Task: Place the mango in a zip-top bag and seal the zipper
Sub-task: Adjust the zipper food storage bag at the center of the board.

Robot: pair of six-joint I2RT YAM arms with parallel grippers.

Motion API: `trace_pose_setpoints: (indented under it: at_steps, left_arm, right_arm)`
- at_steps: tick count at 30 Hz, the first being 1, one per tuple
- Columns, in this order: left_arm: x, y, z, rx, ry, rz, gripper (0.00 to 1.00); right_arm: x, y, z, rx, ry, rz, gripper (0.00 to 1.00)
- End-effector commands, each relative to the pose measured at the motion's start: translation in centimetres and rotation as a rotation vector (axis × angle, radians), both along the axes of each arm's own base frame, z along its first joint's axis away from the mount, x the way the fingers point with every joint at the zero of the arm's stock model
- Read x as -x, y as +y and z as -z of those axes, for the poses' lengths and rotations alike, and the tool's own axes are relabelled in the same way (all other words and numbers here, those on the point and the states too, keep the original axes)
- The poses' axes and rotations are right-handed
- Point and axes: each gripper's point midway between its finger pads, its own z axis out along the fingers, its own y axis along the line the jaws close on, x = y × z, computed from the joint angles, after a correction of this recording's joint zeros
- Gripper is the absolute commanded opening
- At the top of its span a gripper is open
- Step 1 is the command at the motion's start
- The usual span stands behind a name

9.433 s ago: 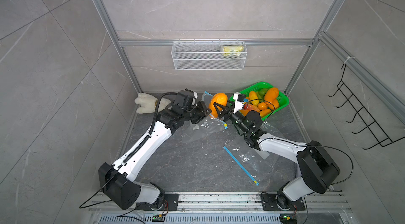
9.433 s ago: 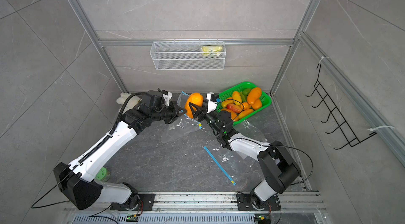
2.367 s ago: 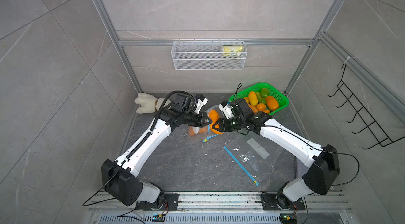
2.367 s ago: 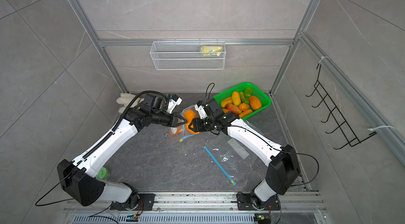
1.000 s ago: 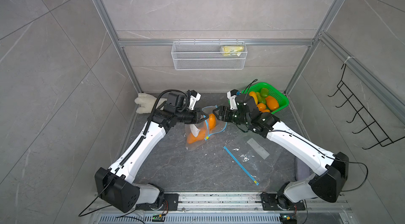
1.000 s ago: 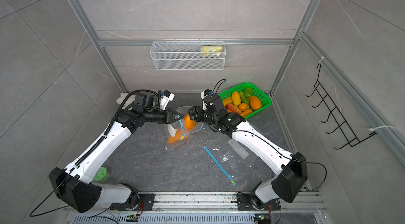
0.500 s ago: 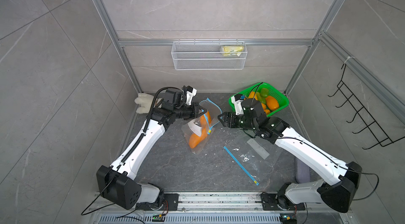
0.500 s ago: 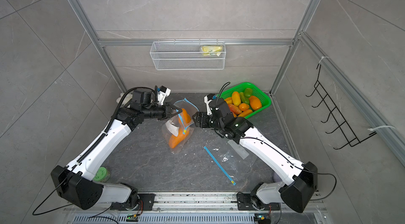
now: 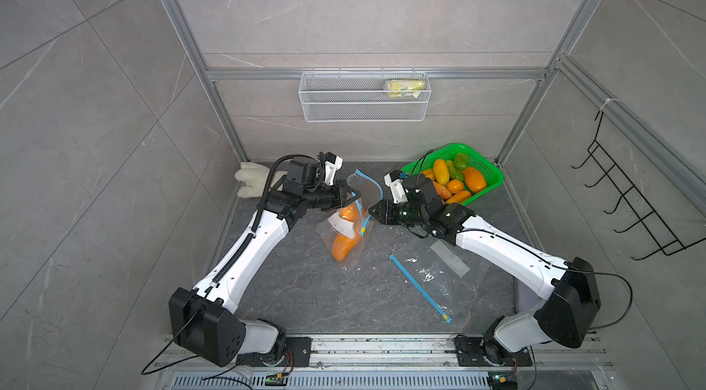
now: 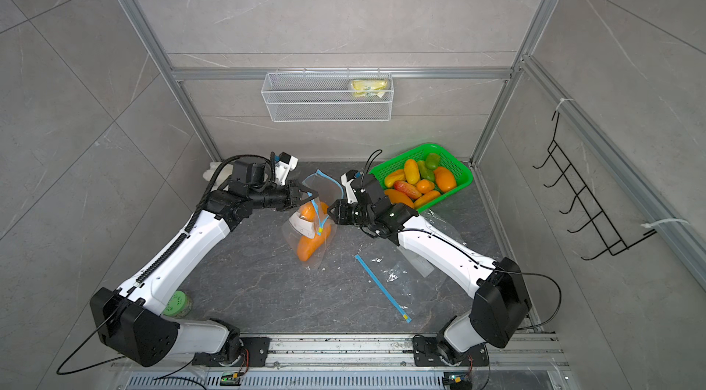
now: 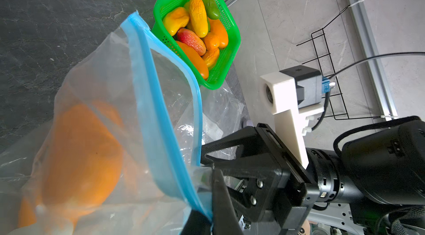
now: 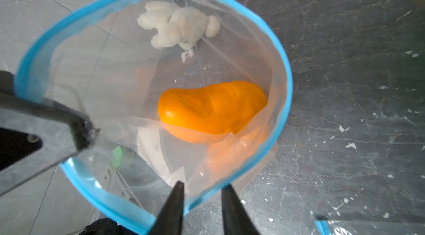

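Right fingers [image 9: 373, 211] have narrowed a lot since half a second ago and edged in to the zip-top bag [image 9: 366, 186]. Small gap between them now, with the blue zipper rim [image 12: 284, 65] running between the tips. Not clamped, going by the right wrist view. Left fingers [image 9: 352, 194] are pinched together on the opposite end of the rim, holding the bag up with its mouth gaping wide. Mango [image 9: 342, 246] is inside, down at the bottom of the bag. Can't tell whether the bag's lower end touches the tabletop [image 9: 298, 292]. Green basket [image 9: 489, 178] of other fruit sits just behind my right wrist. Spare bag [image 9: 439, 277] lies flat beside my right arm.
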Motion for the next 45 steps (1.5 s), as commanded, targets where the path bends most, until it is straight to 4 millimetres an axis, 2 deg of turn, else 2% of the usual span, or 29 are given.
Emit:
trace_pose_setpoints:
  at_steps: [1, 9, 13, 14, 15, 16, 20, 26, 31, 36, 40, 45]
  left_arm:
    - [-0.6, -0.1, 0.2, 0.010, -0.005, -0.013, 0.01]
    - [-0.4, 0.4, 1.1, -0.022, 0.023, -0.030, 0.01]
    - [-0.2, 0.6, 1.4, -0.028, 0.022, -0.036, 0.01]
    - [-0.2, 0.6, 1.6, -0.032, 0.024, -0.040, 0.01]
    - [-0.3, 0.6, 1.6, -0.034, 0.025, -0.040, 0.01]
    - [-0.3, 0.6, 1.6, -0.033, 0.025, -0.040, 0.01]
    - [-0.3, 0.3, 1.5, -0.016, 0.032, -0.030, 0.01]
    - [0.0, 0.3, 0.5, 0.002, 0.013, -0.026, 0.01]
    - [0.3, 0.7, -1.1, -0.003, -0.014, -0.037, 0.01]
    - [0.0, 0.8, -1.1, -0.012, -0.017, -0.039, 0.01]
    - [0.1, 0.8, -0.9, -0.014, -0.011, -0.041, 0.00]
    - [0.1, 1.0, -0.9, -0.022, -0.015, -0.042, 0.00]
  right_arm:
    - [-0.1, 0.5, -1.9, -0.028, -0.051, -0.023, 0.17]
    - [0.2, -0.9, -3.2, 0.043, -0.100, -0.014, 0.08]
    - [0.0, -1.4, -3.0, 0.087, -0.097, -0.002, 0.07]
    - [0.0, -1.7, -2.7, 0.103, -0.091, 0.010, 0.09]
    - [-0.1, -2.0, -2.6, 0.120, -0.090, 0.025, 0.19]
    - [-0.3, -2.3, -2.4, 0.130, -0.088, 0.040, 0.34]
    - [-0.7, -1.9, -1.4, 0.137, -0.071, 0.045, 0.56]
    - [-2.3, -0.1, 0.6, 0.149, -0.016, 0.032, 0.58]
    - [-3.4, 0.0, 1.7, 0.165, 0.011, 0.060, 0.54]
    - [-3.7, 0.2, 2.5, 0.170, 0.030, 0.071, 0.50]
    - [-3.9, -0.1, 3.8, 0.197, 0.046, 0.091, 0.57]
    - [-3.9, -0.3, 3.1, 0.190, 0.038, 0.096, 0.60]
